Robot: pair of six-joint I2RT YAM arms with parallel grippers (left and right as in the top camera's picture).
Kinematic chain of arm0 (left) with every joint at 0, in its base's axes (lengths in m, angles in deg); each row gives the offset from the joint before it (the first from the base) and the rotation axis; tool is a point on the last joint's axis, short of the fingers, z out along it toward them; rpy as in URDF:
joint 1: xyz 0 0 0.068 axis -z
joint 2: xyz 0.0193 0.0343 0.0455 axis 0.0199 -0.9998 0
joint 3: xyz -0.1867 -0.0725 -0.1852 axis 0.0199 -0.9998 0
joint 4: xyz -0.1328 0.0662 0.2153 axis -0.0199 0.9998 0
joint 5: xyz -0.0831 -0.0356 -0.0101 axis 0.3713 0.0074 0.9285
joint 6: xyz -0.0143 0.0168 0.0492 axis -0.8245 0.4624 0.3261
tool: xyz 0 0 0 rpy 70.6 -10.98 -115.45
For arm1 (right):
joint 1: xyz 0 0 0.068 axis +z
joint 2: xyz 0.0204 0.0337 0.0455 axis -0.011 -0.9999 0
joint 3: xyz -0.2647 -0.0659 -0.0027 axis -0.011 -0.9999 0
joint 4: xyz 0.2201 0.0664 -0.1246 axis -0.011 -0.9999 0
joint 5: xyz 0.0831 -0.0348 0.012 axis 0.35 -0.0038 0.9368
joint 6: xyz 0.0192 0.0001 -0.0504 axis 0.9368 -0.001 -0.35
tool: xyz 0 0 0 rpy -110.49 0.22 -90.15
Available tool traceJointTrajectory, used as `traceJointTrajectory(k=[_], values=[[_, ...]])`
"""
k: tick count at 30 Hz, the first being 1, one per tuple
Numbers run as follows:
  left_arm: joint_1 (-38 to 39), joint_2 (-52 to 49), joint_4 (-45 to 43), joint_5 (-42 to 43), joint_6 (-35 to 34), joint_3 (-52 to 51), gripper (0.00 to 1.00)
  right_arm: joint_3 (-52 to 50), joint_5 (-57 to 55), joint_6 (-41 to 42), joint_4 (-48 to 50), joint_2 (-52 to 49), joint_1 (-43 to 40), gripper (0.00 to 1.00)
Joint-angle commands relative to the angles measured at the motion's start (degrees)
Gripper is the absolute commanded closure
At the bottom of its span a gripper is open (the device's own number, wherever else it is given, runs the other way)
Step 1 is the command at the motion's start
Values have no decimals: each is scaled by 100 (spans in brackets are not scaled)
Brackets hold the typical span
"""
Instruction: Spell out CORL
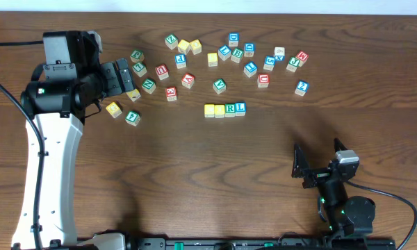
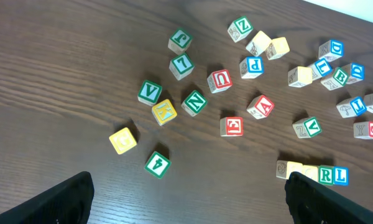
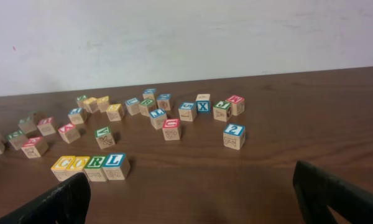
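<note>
C-O-R-L row sits finished on the desk! Left pincer hangs released, empty, far left of the row; right pincer gapes empty, near-right of it.

Dark wooden table bearing a row of four blocks, side by side and touching, reading CORL; loose lettered blocks lie scattered toward the far edge.
</note>
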Motion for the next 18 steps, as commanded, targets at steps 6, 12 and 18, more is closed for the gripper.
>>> traceJointTrajectory(k=[6,12,18], values=[[-20,586,-708,-55,249,-404,3,-9,37,-39,-20,46,-31,1],[-26,1593,-1707,-55,636,-1458,3,-9,37,-39,-20,46,-31,1],[-94,3165,-2828,-55,833,-3117,3,-9,37,-39,-20,46,-31,1]])
